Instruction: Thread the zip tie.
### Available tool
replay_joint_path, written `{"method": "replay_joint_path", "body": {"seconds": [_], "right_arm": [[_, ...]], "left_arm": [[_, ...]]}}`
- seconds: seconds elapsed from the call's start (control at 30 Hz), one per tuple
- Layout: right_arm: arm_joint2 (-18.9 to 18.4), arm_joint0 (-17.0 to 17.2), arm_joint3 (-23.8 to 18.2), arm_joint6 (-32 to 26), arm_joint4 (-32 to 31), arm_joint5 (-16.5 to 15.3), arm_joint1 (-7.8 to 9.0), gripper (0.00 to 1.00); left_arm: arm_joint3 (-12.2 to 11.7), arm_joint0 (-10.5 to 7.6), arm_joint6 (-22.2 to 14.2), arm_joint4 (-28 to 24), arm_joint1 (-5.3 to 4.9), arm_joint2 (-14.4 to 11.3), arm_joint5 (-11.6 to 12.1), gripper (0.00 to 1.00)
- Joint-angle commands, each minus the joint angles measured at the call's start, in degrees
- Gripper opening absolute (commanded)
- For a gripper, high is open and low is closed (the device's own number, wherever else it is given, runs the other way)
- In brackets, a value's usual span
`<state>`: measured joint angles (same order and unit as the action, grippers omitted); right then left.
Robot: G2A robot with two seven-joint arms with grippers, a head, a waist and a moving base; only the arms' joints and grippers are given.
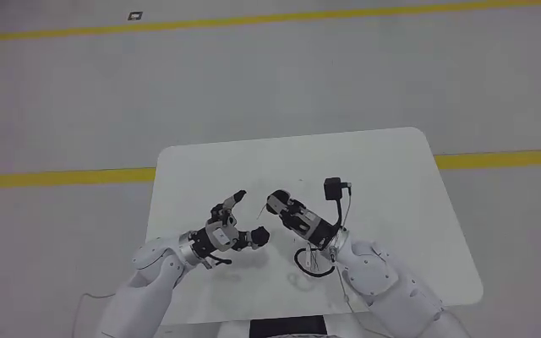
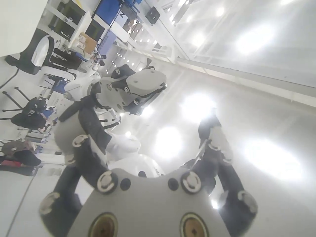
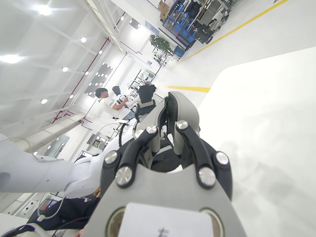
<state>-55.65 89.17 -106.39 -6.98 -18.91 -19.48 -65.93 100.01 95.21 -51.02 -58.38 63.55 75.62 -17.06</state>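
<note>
Left pincer point(image 1: 252, 215) is held spread wide, facing the closed right pincer point(image 1: 273, 202), tips near each other above mid-counter point(image 1: 406, 194). Zip tie can just be made out, pinched in the right one for feeding. Counter edges are well apart. Black wrist camera is mounted on the right arm.

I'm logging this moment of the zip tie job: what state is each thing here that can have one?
left gripper: open, fingers spread wide, held above the table.
right gripper: shut, fingers pressed together, close beside the left gripper.
</note>
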Motion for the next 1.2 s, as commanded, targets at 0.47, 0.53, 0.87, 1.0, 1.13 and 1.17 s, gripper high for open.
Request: {"method": "replay_joint_path", "body": {"seconds": [0.47,0.53,0.87,1.0,1.13,1.17], "right_arm": [[-0.4,0.3,0.0,0.1,0.5,0.0,0.02,0.00],[-0.3,0.3,0.1,0.1,0.6,0.0,0.01,0.00],[-0.1,0.0,0.6,-0.2,0.5,0.0,-0.05,0.00],[-0.1,0.1,0.7,-0.2,0.4,0.0,-0.05,0.00],[-0.1,0.1,0.7,-0.3,0.5,0.0,-0.05,0.00],[-0.1,0.1,0.7,-0.3,0.5,0.0,-0.05,0.00]], "left_arm": [[-1.0,-0.47,-0.6,-0.5,-0.51,-0.9,0.7,0.46],[-1.1,-0.46,-0.4,-0.8,-0.56,-0.9,0.9,0.45],[-1.1,-0.49,-0.3,-0.7,-0.88,-1.2,1.5,0.33],[-1.1,-0.48,-0.1,-0.7,-0.98,-1.3,2.1,0.30],[-0.9,-0.39,0.2,-1.1,-1.04,-1.3,2.9,0.31],[-0.9,-0.38,0.3,-1.2,-1.06,-1.3,3.0,0.31]]}}
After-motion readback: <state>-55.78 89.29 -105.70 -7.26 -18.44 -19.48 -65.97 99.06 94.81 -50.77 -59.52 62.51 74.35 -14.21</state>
